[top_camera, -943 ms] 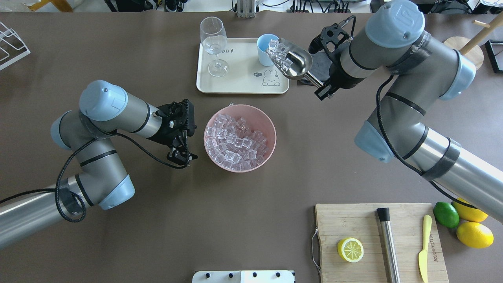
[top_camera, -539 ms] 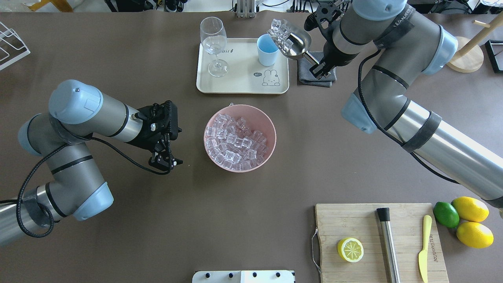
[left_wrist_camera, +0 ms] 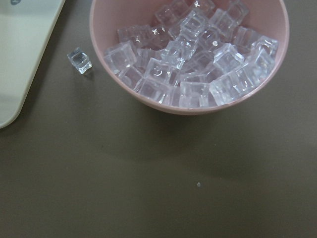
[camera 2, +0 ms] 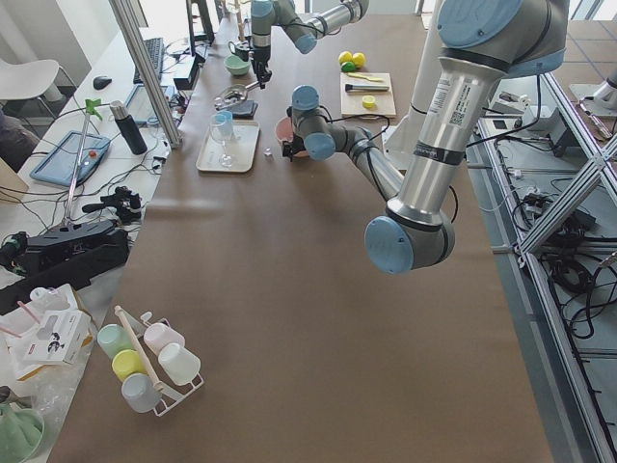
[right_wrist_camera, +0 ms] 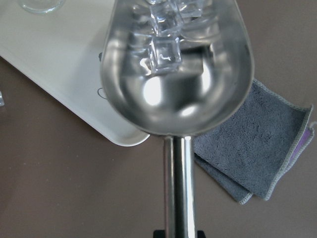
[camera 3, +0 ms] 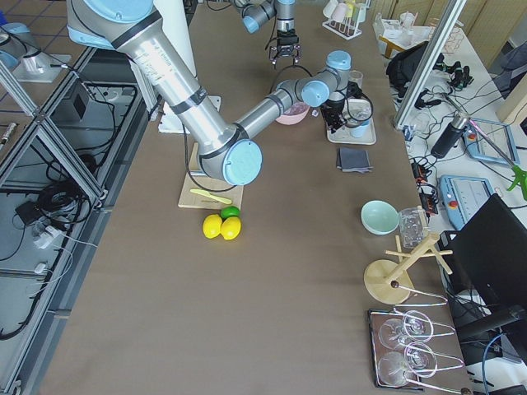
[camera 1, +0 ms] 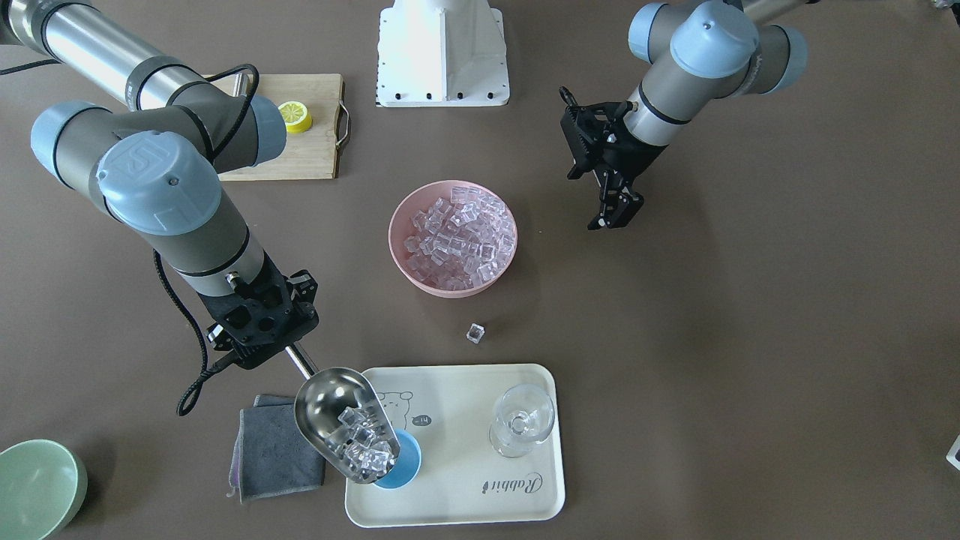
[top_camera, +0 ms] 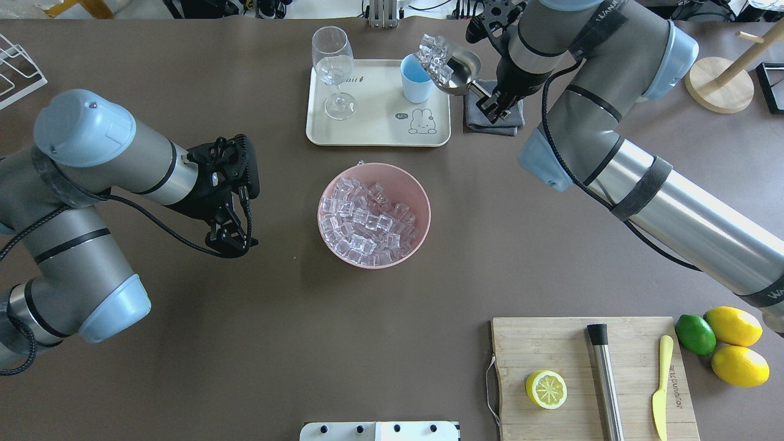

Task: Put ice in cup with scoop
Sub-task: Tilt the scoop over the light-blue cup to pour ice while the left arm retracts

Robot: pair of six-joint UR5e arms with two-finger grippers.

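Observation:
My right gripper (top_camera: 493, 104) is shut on the thin handle of the steel scoop (top_camera: 458, 72). It holds the scoop tilted, lip down, over the light-blue cup (top_camera: 415, 86) on the cream tray (top_camera: 380, 101). Several clear ice cubes (top_camera: 435, 54) crowd the scoop's lip, right above the cup (camera 1: 401, 461). The right wrist view shows the cubes (right_wrist_camera: 166, 49) slid to the far end of the scoop (right_wrist_camera: 178, 94). More ice (top_camera: 367, 223) fills the pink bowl (top_camera: 427, 214). One loose cube (camera 1: 475, 332) lies on the table between bowl and tray. My left gripper (top_camera: 236, 245) is open and empty, left of the bowl.
A stemmed glass (top_camera: 334, 73) stands on the tray's left part. A grey cloth (top_camera: 490, 119) lies under my right wrist. A cutting board (top_camera: 588, 380) holds a lemon half, a steel cylinder and a yellow knife. A pale green bowl (camera 1: 34, 487) and a wooden stand (top_camera: 719, 92) sit at the far right.
My right arm has carried the scoop farther and higher, and tipped it more steeply over the cup. My left arm has drawn back to the left, away from the pink bowl.

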